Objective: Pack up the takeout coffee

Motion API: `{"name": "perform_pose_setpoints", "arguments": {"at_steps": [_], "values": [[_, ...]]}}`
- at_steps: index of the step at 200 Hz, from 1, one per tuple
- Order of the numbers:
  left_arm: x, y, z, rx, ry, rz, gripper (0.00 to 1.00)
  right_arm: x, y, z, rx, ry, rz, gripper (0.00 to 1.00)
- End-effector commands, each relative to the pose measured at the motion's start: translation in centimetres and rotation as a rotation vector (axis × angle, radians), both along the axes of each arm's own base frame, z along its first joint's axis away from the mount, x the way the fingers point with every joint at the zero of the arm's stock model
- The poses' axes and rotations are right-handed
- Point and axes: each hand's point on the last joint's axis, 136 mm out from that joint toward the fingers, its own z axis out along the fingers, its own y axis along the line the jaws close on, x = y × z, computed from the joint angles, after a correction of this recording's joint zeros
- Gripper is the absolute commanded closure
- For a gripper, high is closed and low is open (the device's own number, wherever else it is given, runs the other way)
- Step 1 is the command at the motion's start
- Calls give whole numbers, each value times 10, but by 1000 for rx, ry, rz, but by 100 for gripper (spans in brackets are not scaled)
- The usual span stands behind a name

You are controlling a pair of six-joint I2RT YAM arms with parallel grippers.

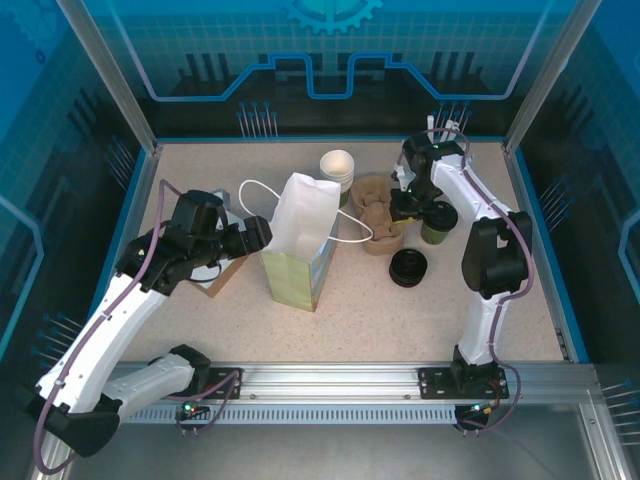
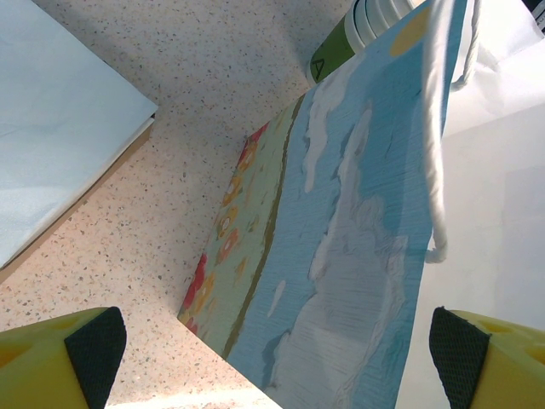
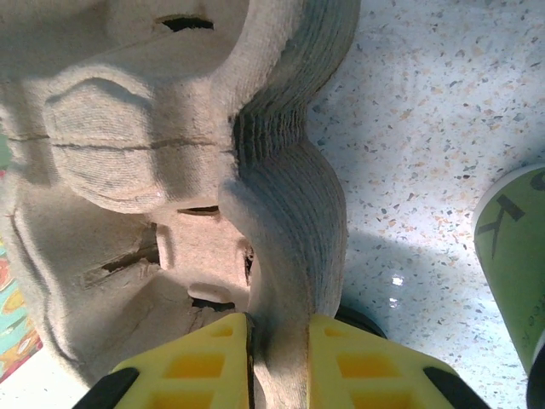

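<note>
Right gripper [image 3: 279, 328] is seen clamped on the wavy, layered rim of stacked cup trays [image 3: 153, 170] of fibrous grey-brown pulp. The left gripper [image 2: 277, 341] is held wide apart, empty, facing a printed paper bag [image 2: 341, 256]. From overhead the black-lidded takeout coffee [image 1: 438, 222] is shown upright on the speckled table [image 1: 500, 300] just right of the trays, while its smooth green wall is caught at the right wrist frame's edge.
</note>
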Motion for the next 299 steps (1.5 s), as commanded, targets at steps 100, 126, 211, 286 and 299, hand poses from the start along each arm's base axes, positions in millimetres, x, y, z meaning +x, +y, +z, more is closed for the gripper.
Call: {"name": "perform_pose_setpoints", "arguments": {"at_steps": [100,126,211,286,299], "values": [[6,1,8,-7,-25,12,4,-8,11,16,334,54,-78,70],[6,0,7,-8,-22,10,4,-7,13,14,352,56,-81,70],[4,1,5,-7,-16,13,4,-9,11,6,366,97,-154,70],[2,2,3,-7,-14,15,4,-1,21,12,487,74,-223,71],[2,2,3,-8,-13,17,4,0,21,12,488,71,-228,71]]}}
